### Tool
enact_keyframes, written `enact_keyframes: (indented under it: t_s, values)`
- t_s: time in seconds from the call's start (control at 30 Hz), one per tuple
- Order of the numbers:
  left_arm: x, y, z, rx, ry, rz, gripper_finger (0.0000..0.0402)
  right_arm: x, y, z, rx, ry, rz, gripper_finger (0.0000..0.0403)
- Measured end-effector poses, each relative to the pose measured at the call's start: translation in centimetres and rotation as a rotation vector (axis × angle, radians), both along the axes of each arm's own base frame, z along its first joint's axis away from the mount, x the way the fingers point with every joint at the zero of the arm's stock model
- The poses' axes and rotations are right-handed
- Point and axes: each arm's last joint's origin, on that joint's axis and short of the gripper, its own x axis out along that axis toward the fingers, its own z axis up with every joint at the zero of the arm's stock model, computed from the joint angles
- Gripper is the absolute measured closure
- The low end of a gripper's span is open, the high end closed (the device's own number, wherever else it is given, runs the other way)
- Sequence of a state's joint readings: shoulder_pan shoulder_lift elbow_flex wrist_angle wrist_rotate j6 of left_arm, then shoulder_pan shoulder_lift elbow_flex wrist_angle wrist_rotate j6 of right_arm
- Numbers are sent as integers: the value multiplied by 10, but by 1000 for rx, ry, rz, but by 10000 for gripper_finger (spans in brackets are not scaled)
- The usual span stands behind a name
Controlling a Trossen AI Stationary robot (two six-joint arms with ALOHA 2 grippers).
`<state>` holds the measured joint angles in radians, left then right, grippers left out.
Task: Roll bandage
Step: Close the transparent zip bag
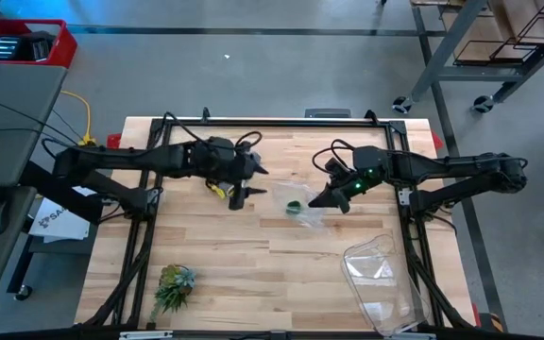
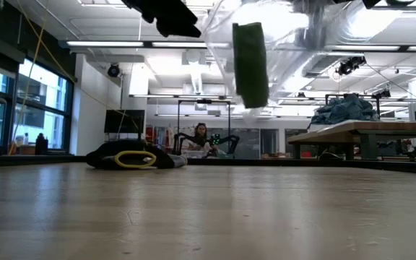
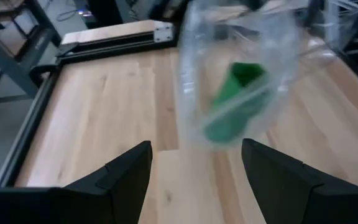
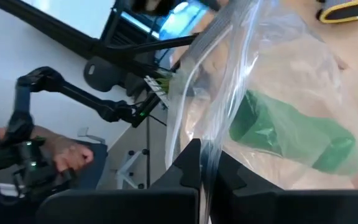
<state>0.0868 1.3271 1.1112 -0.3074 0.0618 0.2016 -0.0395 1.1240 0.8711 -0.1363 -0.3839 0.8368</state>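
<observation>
The green bandage (image 4: 291,137) lies bundled inside a clear plastic bag (image 4: 272,68). My right gripper (image 4: 207,158) is shut on the bag's edge and holds it above the middle of the table (image 1: 294,206). In the low view the bandage (image 2: 250,63) hangs well above the tabletop. My left gripper (image 3: 194,165) is open and empty, just to the left of the bag (image 3: 235,81) and facing it; in the high view it (image 1: 250,187) stands near the table's centre. My right gripper pinches the clear bag's folded edge strip (image 4: 213,134) between its two fingers, coming at it from the table's right side. The bag is lifted clear of the table and hangs slack toward the left gripper, with the bandage in its lower part.
A black-and-yellow glove (image 1: 219,188) lies under the left gripper; it also shows in the low view (image 2: 132,159). A clear plastic tray lies at the near right. A spiky green plant tuft (image 1: 173,286) sits at the near left. Bare wood lies between them.
</observation>
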Motion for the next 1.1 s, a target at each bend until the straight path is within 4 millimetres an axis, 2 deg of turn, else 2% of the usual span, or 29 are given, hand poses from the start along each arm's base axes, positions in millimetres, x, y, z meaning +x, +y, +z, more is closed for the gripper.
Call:
enact_keyframes:
  t_s: [0.27, 0.5, 0.6, 0.7, 0.9, 1.0, 1.1]
  values:
    - [14, 1, -6, 38, -38, -18, 156, 1, 1, 4, 24, -39, 22, 403]
    - [14, -6, -3, 56, -61, -80, 159, 1, 1, 4, 25, -39, 20, 403]
    - [14, -9, -2, 87, -66, -103, 172, 1, 1, 4, 25, -39, 21, 403]
    - [19, -10, -5, 126, -68, -108, 212, 1, 1, 4, 25, -41, 20, 403]
    - [25, -7, -13, 140, -53, -76, 324, 1, 1, 5, 50, -40, 42, 403]
    - [25, -8, -7, 96, -71, -52, 382, 1, 2, 5, 62, -37, 52, 403]
    - [23, -7, 1, 33, -49, -28, 394, 1, 2, 5, 65, -34, 58, 403]
